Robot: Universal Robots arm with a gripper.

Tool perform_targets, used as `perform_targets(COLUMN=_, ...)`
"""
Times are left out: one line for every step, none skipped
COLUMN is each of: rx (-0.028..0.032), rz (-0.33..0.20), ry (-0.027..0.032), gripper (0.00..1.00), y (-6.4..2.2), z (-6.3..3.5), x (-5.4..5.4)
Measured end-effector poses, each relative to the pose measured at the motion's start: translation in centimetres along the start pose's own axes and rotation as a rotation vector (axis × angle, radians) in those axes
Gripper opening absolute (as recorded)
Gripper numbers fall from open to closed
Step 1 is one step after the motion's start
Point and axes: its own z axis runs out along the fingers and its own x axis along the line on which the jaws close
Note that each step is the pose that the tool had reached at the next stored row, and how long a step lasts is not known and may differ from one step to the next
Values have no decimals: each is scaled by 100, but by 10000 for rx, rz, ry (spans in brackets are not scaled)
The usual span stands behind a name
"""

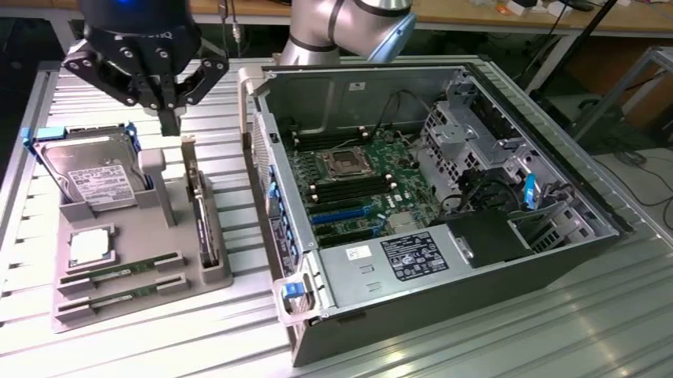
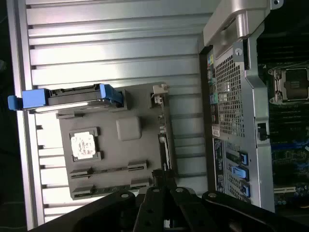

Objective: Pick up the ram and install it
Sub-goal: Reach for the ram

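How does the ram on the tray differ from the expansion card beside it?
Pose: the ram sits low in its cradle; the expansion card stands upright and rises well above it.
Direction: the ram runs across the tray; the expansion card runs along the tray's side at the exterior view's right.
Count: two ram sticks alike, one expansion card.
Shared: both are thin boards seated in the grey tray.

A ribbed aluminium tabletop (image 1: 589, 315) stands before a wooden workbench (image 1: 474, 20).
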Motion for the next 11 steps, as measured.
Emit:
perform_targets(rx=0, rz=0, ry=-1, gripper=11, y=-37, z=-3, x=67)
perform_targets(rx=1, rz=1, ry=1, gripper=11, y=-61, z=-6, x=107)
perform_targets(rx=0, rz=0, ry=0, gripper=11, y=-82, z=-7, x=142)
perform_targets(rx=-1, rz=0, ry=-1, gripper=11, y=-107, z=-9, x=184)
perform_targets(rx=0, rz=0, ry=0, gripper=11, y=-129, z=-12, x=221)
perform_targets(rx=0, rz=0, ry=-1, gripper=11, y=-155, z=-14, x=264)
perform_targets(rx=-1, rz=0, ry=0, gripper=11, y=-188, z=-17, x=318)
perform_targets(rx=-1, rz=0, ry=-1, gripper=11, y=-245, z=-22, x=414)
perform_targets(rx=0, rz=-1, ry=0, gripper=11, y=-313, z=-29, x=527)
perform_targets(rx=1, rz=0, ry=1, gripper=11, y=-349, z=-33, x=625)
perform_targets(rx=0, rz=0, ry=0, gripper=11, y=-350, z=-33, x=633)
